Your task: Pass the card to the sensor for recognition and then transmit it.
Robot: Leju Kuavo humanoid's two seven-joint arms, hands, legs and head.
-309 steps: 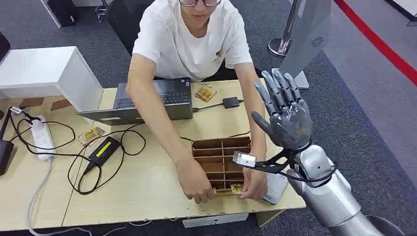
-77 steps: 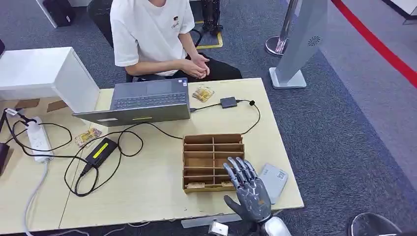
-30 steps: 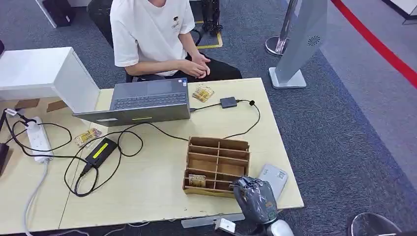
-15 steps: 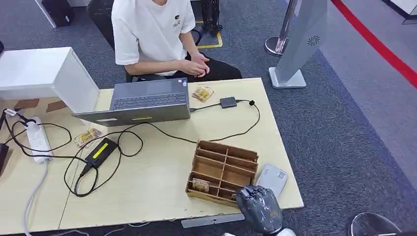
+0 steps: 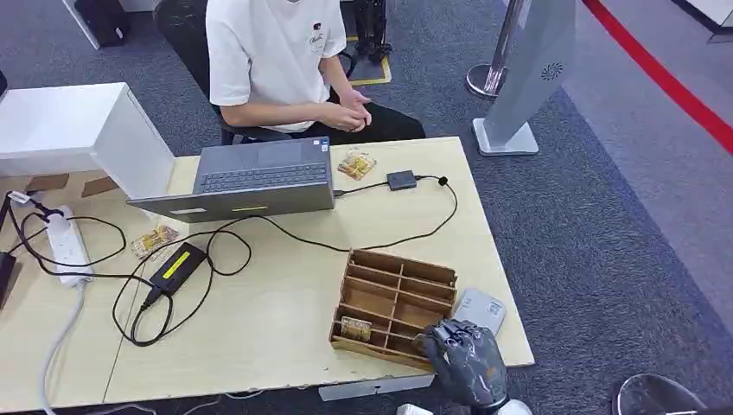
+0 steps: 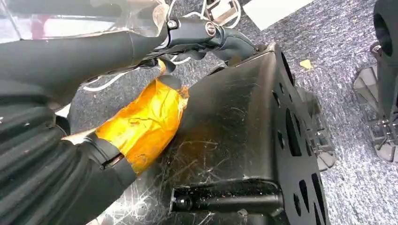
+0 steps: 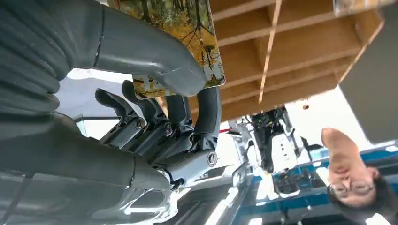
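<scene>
From the head view I see my right hand (image 5: 464,360) curled at the near right corner of the tray (image 5: 394,307), beside the sensor (image 5: 481,309). On the right wrist camera, thumb and fingers (image 7: 206,108) pinch the card (image 7: 180,35), just off the tray (image 7: 291,51). My left hand's (image 6: 70,84) grip I cannot tell.

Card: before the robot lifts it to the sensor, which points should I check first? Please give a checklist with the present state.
1. Card gripped by right hand, thumb against fingers: ok.
2. Card free of the box dividers: cannot tell.
3. Box square to the table edge: not ok, it lies skewed.
4. Sensor face uncovered: ok, beside the box.
5. Person's hands away from the box: ok.
</scene>
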